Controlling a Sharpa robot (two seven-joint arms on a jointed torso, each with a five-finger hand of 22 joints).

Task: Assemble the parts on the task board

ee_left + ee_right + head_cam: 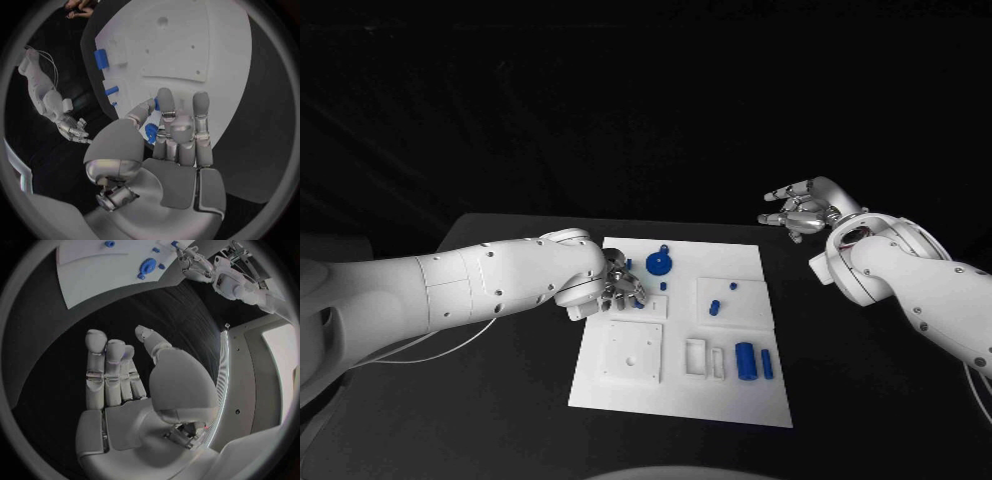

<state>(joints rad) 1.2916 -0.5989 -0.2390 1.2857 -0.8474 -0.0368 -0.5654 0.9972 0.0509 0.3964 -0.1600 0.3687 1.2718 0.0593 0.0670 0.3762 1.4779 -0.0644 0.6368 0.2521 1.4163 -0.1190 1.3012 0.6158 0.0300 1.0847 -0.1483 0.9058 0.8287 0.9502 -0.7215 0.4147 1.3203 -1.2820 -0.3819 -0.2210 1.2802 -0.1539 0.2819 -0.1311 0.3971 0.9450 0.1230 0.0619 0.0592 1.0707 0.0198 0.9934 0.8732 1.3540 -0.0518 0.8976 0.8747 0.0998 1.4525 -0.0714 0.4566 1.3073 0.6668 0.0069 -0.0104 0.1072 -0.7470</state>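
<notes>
The white task board (733,400) lies in the middle of the black table. My left hand (610,285) hovers over the board's far left part. In the left wrist view this hand (178,135) pinches a small blue part (151,132) between thumb and a finger, just above the board (187,40). A round blue part (658,264) lies beside the hand, and two blue pegs (714,306) stand near the board's middle. Two blue blocks (756,361) lie at the near right. My right hand (805,210) hangs open off the board's far right corner, holding nothing (125,375).
A raised white square plate (635,350) and white slotted pieces (700,357) sit on the board's near half. Black table (502,400) surrounds the board on every side. The right wrist view shows the round blue part (147,265) and my left arm (231,282) far off.
</notes>
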